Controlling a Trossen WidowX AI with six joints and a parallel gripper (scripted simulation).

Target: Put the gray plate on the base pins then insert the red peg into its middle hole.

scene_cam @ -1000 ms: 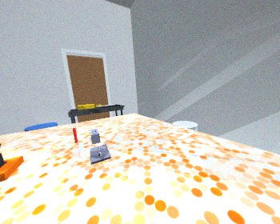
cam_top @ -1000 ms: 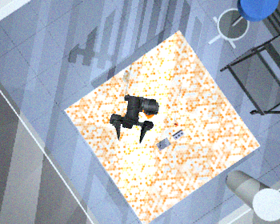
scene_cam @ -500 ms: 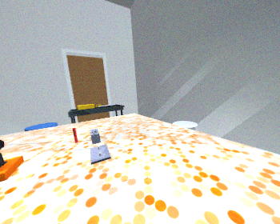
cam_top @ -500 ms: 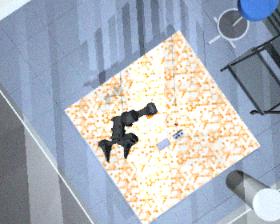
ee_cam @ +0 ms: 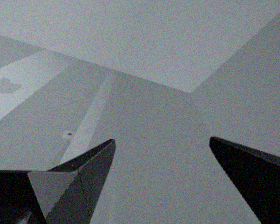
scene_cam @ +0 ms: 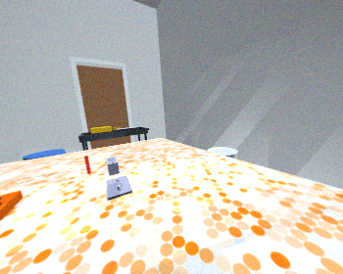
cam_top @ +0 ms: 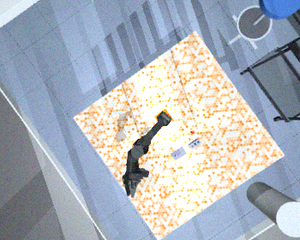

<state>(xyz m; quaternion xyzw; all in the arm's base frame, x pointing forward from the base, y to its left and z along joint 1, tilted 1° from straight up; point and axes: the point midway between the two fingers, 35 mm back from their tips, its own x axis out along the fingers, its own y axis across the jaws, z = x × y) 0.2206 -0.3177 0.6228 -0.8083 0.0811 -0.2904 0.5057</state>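
claw (cam_top: 130,195) (ee_cam: 161,142) open, empty; red peg (cam_top: 192,132) (scene_cam: 87,165) upright near gray plate (cam_top: 195,143) (scene_cam: 112,159), base (cam_top: 175,155) (scene_cam: 115,192) beside it

Pale gray walls (scene_cam: 39,59) meet in a corner; one holds a brown door (scene_cam: 104,100) in a white frame (scene_cam: 74,83). Slanting light streaks the darker wall (scene_cam: 255,73). A black table (cam_top: 267,57) (scene_cam: 115,133) bears a yellow item (scene_cam: 101,129). Nearby is a blue round seat (cam_top: 279,6) (scene_cam: 45,154). The floor (cam_top: 64,56) is blue-gray with striped shadows.

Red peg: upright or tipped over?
Upright: in the exterior view the red peg stands as a tall, narrow, near-vertical shape on the patterned table top.
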